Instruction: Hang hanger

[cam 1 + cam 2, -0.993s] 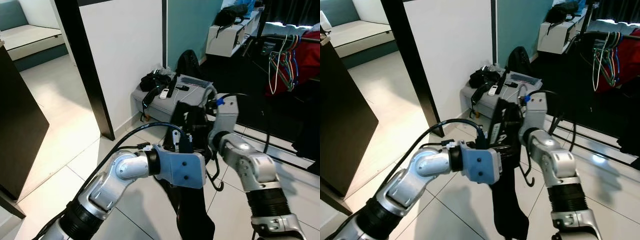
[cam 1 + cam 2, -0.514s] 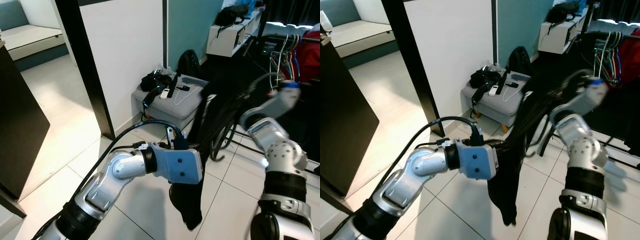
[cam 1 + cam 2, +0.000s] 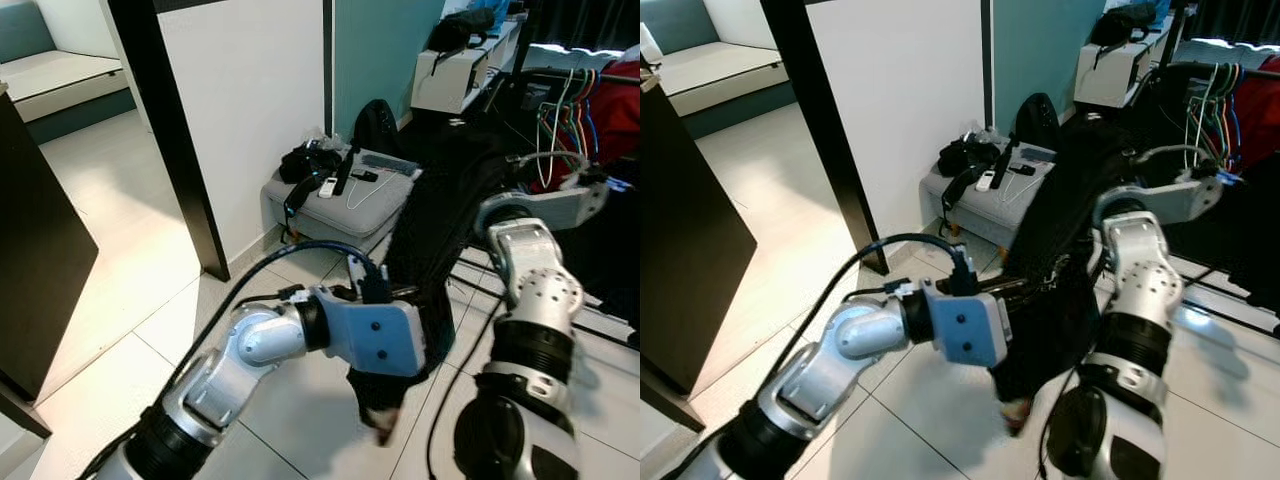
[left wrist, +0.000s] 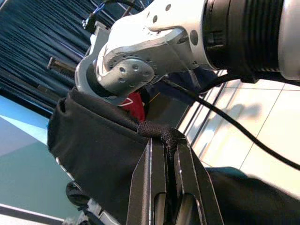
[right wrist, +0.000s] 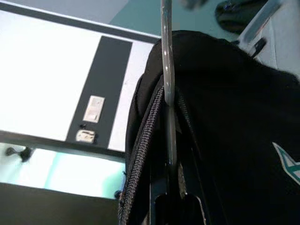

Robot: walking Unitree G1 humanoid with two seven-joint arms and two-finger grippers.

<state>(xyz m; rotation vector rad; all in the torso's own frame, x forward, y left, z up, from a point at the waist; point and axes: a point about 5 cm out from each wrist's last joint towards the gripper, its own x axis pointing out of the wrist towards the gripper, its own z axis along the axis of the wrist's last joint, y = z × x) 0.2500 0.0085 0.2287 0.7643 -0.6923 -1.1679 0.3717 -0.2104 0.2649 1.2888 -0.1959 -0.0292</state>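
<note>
The right gripper (image 5: 169, 187) pinched the wire neck of the hanger (image 5: 167, 70), which rose straight out from between its fingers with the black jacket (image 3: 440, 215) draped over it, and it reached toward the rack of coloured hangers (image 3: 560, 110). The left gripper (image 4: 165, 154) was clamped on the jacket's corded hem lower down. That low hold could drag the jacket off the hanger, or tilt the hook away from the rail.

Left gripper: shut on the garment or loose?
Shut. In the left wrist view the left gripper has both black fingers pinched on the black garment's corded edge.
</note>
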